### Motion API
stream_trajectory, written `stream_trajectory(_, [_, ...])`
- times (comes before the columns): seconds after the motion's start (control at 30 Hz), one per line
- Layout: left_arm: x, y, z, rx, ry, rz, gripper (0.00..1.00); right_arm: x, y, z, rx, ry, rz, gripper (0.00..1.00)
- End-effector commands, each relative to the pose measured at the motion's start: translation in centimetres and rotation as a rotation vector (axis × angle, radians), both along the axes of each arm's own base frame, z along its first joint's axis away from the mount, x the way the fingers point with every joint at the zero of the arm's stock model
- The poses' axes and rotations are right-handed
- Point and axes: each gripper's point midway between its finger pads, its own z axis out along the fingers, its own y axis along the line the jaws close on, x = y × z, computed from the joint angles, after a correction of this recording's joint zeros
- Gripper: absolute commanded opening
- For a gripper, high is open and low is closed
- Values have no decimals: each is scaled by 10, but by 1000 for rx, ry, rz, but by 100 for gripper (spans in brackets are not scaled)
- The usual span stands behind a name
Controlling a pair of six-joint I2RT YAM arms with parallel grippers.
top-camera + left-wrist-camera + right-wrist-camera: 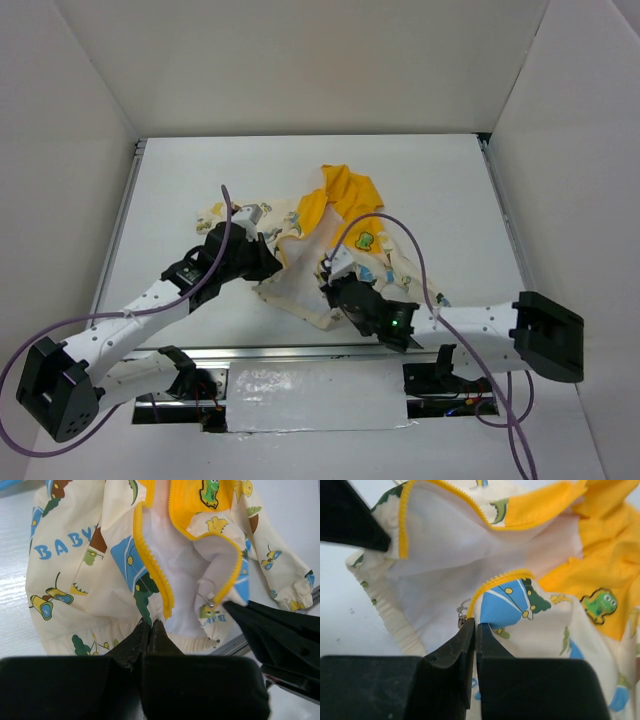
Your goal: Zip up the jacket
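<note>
Cream printed jacket rumpled, front open, on table. Zip undone; metal slider at jacket's near hem corner.

Step, judged: bringing bottom ends of zip together.
- left gripper: fingers pinched shut on hem at foot of yellow teeth strip, across opening from slider.
- right gripper: fingers closed on fabric just beside slider.

Next: seat pin end into slider; needs close alignment and taut hem.

Count: one jacket, one slider, two teeth strips, two grippers.
</note>
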Motion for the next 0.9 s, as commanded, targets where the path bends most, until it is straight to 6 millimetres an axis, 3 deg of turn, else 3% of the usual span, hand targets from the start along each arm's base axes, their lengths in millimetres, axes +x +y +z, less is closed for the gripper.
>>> stream_trajectory(0.0, [14,-1,24,-31,-53,46,0,-5,-6,82,240,-304,92,0])
stream_trajectory(0.03, [14,0,25,-25,-53,46,0,-14,8,74,206,-283,211,0])
stream_trajectory(0.07, [11,3,21,-8,-34,46,0,2,6,84,201,-282,130,0])
stream_trajectory(0.1, [12,5,22,2,-39,52,0,16,-3,79,164,-285,23,0])
stream_trajectory(0.13, [13,7,21,11,-41,62,0,35,-22,79,114,-348,-153,0])
stream_trajectory(0.2, [14,4,23,2,-55,49,0,25,-26,83,150,-417,-154,0])
stream_trajectory(0.23, [11,-2,26,-23,-58,15,0,16,-30,112,331,-472,-146,0])
stream_trajectory(0.33, [13,-10,35,-61,-92,-21,0,-12,-10,107,445,-435,127,0])
stream_trajectory(0.37, [13,-11,37,-64,-100,-28,0,-26,14,114,448,-425,299,0])
stream_trajectory(0.4, [14,-12,42,-65,-115,-32,0,-23,23,106,383,-386,384,0])
stream_trajectory(0.43, [16,-10,42,-59,-117,-20,0,-22,33,69,217,-268,433,0])
stream_trajectory(0.47, [17,-10,45,-54,-123,-19,0,3,24,85,200,-286,263,0])
stream_trajectory(0.5, [17,-9,44,-49,-121,-15,0,8,19,80,176,-297,207,0])
stream_trajectory(0.53, [18,-10,45,-54,-122,-15,0,10,12,105,270,-389,176,0])
stream_trajectory(0.57, [16,-13,45,-67,-118,-32,0,-1,6,92,290,-388,219,0])
stream_trajectory(0.67, [12,-26,51,-130,-133,-87,0,-13,7,113,436,-342,274,0])
stream_trajectory(0.77, [8,-35,65,-202,-190,-137,0,-23,12,111,502,-280,311,0])
stream_trajectory(0.8, [8,-36,69,-214,-206,-140,0,-28,12,119,568,-281,333,0])
stream_trajectory(0.87, [8,-36,78,-234,-243,-145,0,-34,11,111,589,-259,353,0])
